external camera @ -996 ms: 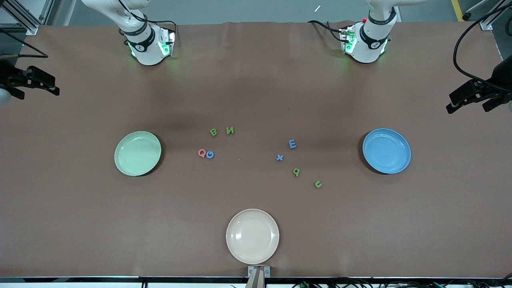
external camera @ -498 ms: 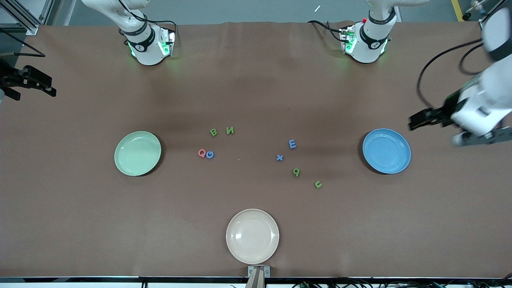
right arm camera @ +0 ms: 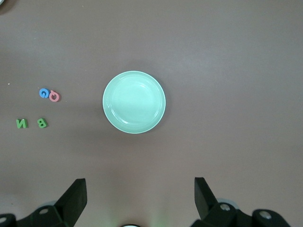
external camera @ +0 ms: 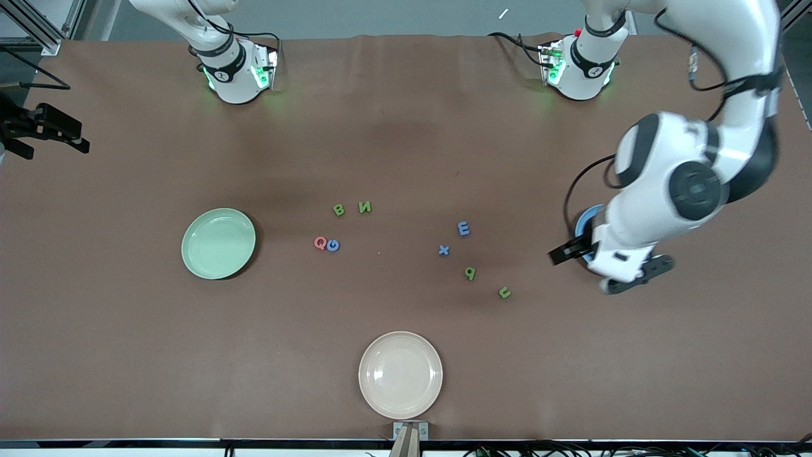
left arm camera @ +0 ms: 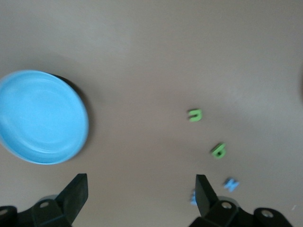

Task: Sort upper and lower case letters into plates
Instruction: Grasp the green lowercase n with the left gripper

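Note:
Eight small letters lie mid-table: green B [external camera: 339,210] and N [external camera: 365,207], pink Q [external camera: 320,242], blue G [external camera: 333,245], blue E [external camera: 464,228] and x [external camera: 444,250], green p [external camera: 469,273] and u [external camera: 505,292]. The mint plate [external camera: 218,243] is empty. The blue plate [external camera: 582,223] is mostly hidden under the left arm; it shows empty in the left wrist view [left arm camera: 41,117]. My left gripper [external camera: 563,252] is open and empty in the air by the blue plate's rim, with the u [left arm camera: 195,115] and p [left arm camera: 218,150] ahead. My right gripper [external camera: 44,127] waits, open and high.
A cream plate [external camera: 400,374] sits empty near the table edge closest to the front camera. The right wrist view shows the mint plate [right arm camera: 134,102] from high up, with Q [right arm camera: 55,97], G [right arm camera: 43,92], B [right arm camera: 42,123] and N [right arm camera: 21,124] beside it.
The left arm has swung in from the table's end and come down over the blue plate, covering most of it. The right gripper has barely moved. No letter has moved.

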`<state>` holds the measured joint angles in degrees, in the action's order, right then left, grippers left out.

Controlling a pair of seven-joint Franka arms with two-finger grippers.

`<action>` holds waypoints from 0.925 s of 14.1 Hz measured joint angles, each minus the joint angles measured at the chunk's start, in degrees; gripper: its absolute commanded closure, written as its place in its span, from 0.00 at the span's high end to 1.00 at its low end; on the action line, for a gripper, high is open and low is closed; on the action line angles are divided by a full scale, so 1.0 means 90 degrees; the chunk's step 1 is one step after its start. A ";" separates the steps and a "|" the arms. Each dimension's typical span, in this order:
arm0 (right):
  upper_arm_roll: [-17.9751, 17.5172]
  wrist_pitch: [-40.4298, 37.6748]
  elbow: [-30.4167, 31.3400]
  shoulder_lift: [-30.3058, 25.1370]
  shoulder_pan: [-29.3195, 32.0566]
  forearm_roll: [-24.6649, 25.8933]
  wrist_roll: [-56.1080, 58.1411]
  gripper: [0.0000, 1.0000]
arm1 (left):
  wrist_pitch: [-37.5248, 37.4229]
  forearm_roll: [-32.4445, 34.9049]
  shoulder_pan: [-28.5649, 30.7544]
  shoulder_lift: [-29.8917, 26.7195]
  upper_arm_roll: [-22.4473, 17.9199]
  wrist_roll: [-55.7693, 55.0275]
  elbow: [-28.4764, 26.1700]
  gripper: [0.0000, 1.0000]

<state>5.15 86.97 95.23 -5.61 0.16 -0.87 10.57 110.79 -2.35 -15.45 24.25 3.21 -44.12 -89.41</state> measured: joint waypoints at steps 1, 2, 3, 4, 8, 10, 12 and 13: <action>0.0001 -0.0001 0.0000 -0.0002 0.0000 -0.0002 -0.0036 1.00 | 0.0252 0.0000 -0.0113 0.0170 0.0000 -0.0336 0.0000 1.00; 0.0001 -0.0003 0.0000 -0.0003 0.0000 -0.0004 -0.0099 1.00 | 0.0502 0.0000 -0.0202 0.0337 0.0001 -0.0595 0.0000 1.00; 0.0002 -0.0005 0.0001 -0.0004 0.0000 -0.0007 -0.0150 1.00 | 0.0696 0.0000 -0.0277 0.0501 -0.0001 -0.0768 -0.0001 1.00; 0.0002 -0.0005 0.0003 -0.0005 0.0001 -0.0009 -0.0173 1.00 | 0.0838 0.0001 -0.0345 0.0660 -0.0001 -0.0904 -0.0003 1.00; 0.0002 -0.0005 0.0005 -0.0007 0.0001 -0.0092 -0.0217 1.00 | 0.1419 0.0154 -0.0463 0.1237 -0.0003 -0.1232 -0.0013 1.00; 0.0008 -0.0005 0.0006 -0.0007 0.0004 -0.0107 -0.0223 1.00 | 0.1727 0.0315 -0.0473 0.1472 -0.0003 -0.1234 -0.0013 1.00; 0.0010 -0.0005 0.0008 -0.0007 0.0005 -0.0109 -0.0224 1.00 | 0.2056 0.0385 -0.0486 0.1699 -0.0003 -0.1234 -0.0012 1.00; 0.0010 -0.0005 0.0010 -0.0007 0.0005 -0.0109 -0.0224 1.00 | 0.2173 0.0395 -0.0488 0.1798 -0.0003 -0.1232 -0.0010 0.99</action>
<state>5.24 86.92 95.31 -5.67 0.21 -1.86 8.55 130.35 1.20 -19.85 40.43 3.18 -55.21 -89.50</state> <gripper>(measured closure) 0.000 0.000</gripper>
